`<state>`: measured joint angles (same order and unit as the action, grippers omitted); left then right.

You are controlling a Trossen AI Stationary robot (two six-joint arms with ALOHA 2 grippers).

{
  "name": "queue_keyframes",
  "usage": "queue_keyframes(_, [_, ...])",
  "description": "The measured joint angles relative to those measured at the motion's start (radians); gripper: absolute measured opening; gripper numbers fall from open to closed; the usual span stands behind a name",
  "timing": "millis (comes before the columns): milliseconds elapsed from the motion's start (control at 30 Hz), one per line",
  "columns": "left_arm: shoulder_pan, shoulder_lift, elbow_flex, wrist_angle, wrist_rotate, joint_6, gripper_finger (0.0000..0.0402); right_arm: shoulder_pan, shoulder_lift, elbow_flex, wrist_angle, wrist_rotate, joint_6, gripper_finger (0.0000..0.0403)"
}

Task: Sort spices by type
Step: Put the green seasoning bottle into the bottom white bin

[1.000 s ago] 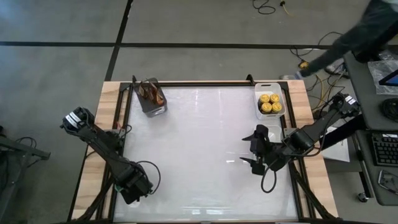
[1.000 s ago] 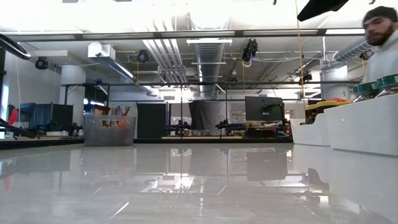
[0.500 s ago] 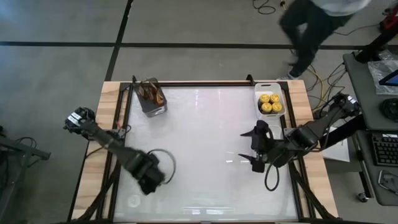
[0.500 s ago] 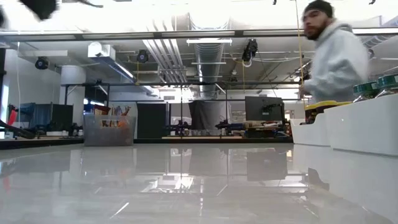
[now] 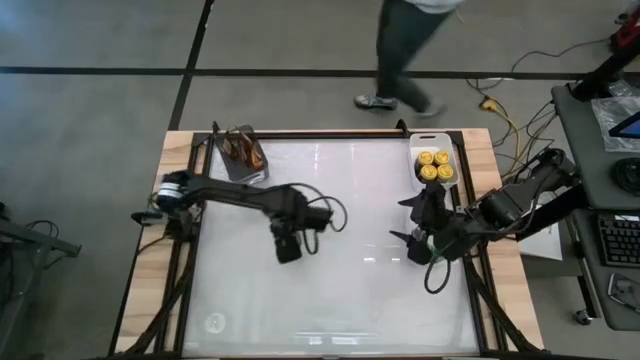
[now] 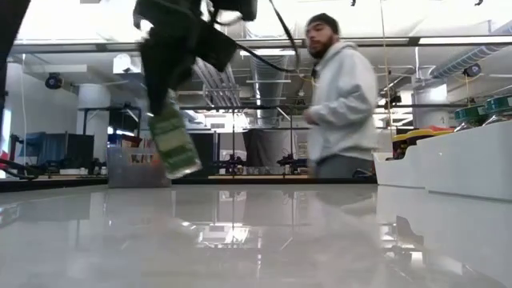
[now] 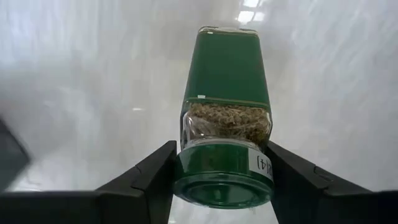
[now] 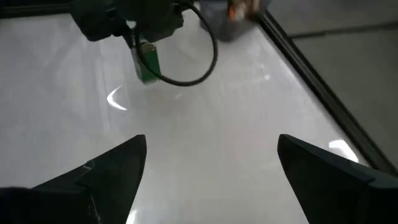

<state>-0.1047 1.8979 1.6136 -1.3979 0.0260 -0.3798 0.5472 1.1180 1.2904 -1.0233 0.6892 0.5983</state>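
Observation:
My left gripper [image 5: 288, 248] hangs over the middle of the table, shut on a small clear spice jar [image 7: 225, 118] that has a green lid, a green label and greenish-brown flakes inside. The low view shows this jar [image 6: 174, 144] in the air above the table. Several yellow-lidded jars [image 5: 434, 165] stand in a white tray [image 5: 430, 141] at the far right corner. In the low view, green-lidded jars [image 6: 490, 107] stand in a white tray [image 6: 472, 160] at the right. My right gripper [image 5: 415, 238] is open and holds nothing, near the table's right edge, just in front of the tray. My left gripper pinches the jar at its lid end [image 7: 222, 182], one finger [image 7: 152, 177] on each side of the green lid. The fingers come from above, pointing down. The jar hangs below them, bottom downward and tilted, lifted clear of the table.
A grey square cup of brown sticks [image 5: 243, 152] stands at the far left corner. A person in a grey hoodie [image 6: 342, 104] walks past behind the table's far edge. The white tabletop [image 5: 340, 300] is bare across the middle and near side.
My left arm has swung from the near left corner toward the table's middle, moving right and toward the far edge, and its gripper with the jar now shows in the low view. The person has walked leftward behind the far edge.

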Motion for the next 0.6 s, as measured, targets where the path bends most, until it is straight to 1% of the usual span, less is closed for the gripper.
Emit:
queue_keyframes(133, [0.042, 0.102, 0.092, -0.001, -0.007, 0.104, 0.0188, 0.0, 0.002, -0.001, -0.065, -0.016, 0.111, 0.0352])
queue_keyframes(233, [0.061, 0.173, 0.161, -0.004, -0.01, 0.16, 0.0188, 0.0, 0.002, -0.001, -0.108, -0.019, 0.162, 0.0352])
queue_keyframes(400, [0.087, 0.252, 0.269, -0.023, -0.018, 0.219, 0.0188, 0.0, 0.002, -0.001, -0.119, -0.028, 0.188, 0.0352])
queue_keyframes(600, [0.108, 0.302, 0.332, -0.042, -0.018, 0.234, 0.0188, 0.0, 0.002, -0.001, -0.124, -0.035, 0.188, 0.0352])
